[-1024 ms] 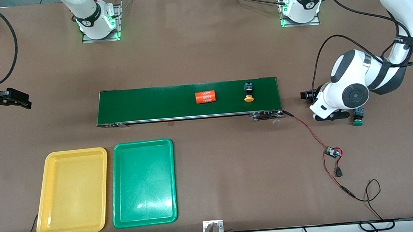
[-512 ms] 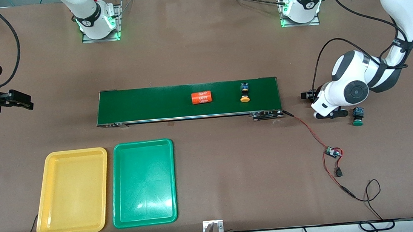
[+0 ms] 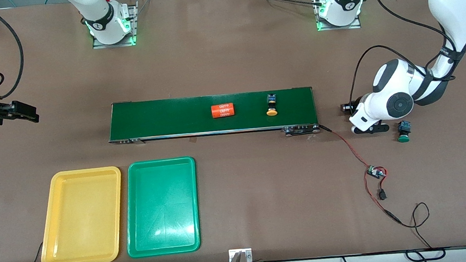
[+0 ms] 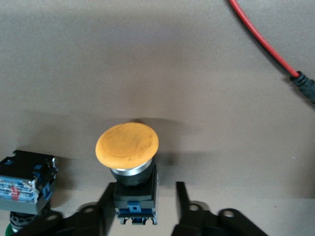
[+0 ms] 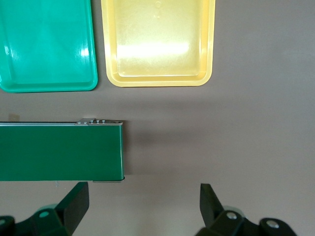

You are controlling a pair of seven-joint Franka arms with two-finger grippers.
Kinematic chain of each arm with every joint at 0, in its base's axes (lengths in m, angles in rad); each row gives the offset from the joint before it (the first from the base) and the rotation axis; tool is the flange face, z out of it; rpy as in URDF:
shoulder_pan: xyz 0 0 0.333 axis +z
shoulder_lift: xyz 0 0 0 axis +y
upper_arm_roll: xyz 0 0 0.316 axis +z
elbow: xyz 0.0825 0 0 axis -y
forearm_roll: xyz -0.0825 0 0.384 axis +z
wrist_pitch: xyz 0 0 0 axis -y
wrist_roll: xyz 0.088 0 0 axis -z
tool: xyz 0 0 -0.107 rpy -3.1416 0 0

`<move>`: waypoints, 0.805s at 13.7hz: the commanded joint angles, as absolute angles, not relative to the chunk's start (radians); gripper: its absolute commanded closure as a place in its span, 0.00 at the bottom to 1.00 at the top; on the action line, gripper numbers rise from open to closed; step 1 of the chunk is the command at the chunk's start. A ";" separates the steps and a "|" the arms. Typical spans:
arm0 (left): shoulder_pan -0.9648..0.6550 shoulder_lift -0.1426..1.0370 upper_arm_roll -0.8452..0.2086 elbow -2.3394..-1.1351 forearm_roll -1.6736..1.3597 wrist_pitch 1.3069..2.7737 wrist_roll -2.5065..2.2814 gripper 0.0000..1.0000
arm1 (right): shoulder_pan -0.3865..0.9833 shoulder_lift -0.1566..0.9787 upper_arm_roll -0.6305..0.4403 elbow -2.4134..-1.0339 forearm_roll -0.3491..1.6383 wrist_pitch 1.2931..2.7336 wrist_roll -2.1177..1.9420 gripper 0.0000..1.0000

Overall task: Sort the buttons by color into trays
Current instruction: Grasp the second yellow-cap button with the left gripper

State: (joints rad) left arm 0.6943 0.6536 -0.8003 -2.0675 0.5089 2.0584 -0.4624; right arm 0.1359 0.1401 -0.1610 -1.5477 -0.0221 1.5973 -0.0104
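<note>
Pickup was the step in hand. In the front view, the left gripper (image 3: 369, 129) sat low on the brown counter (image 3: 226, 63) at mid-height, beside a green-capped push-button switch (image 3: 403, 131). The rectangular yellow plastic tray (image 3: 77, 176) lay low in the frame.

In the left wrist view, its jaws stood narrow around a yellow-orange-capped push-button switch (image 4: 129, 147), not yet pinching. The cap seemingly pointed up, with the long axis near vertical.

In the right wrist view, the waiting right gripper (image 5: 142, 196) gaped wide.

Next comes a firm squeeze, then a lift.

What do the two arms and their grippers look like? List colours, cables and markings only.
Both arms have glossy white shells with dark grey joint rings and round grey end caps. Black cables loop along them. Green lights glow at both bases. The left gripper and right gripper each have black, pointed plastic fingers with small screw holes.
</note>
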 commanded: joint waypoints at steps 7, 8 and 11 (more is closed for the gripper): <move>0.704 0.629 -0.975 -1.907 0.503 1.808 -0.485 0.68 | 0.138 0.138 -0.158 -1.549 -0.021 1.583 0.009 0.00; 0.698 0.632 -1.015 -1.869 0.470 1.761 -0.514 0.68 | 0.138 0.138 -0.158 -1.549 -0.021 1.583 0.009 0.00; 0.661 0.637 -1.066 -1.850 0.371 1.743 -0.589 0.68 | 0.135 0.146 -0.158 -1.549 -0.021 1.585 0.009 0.00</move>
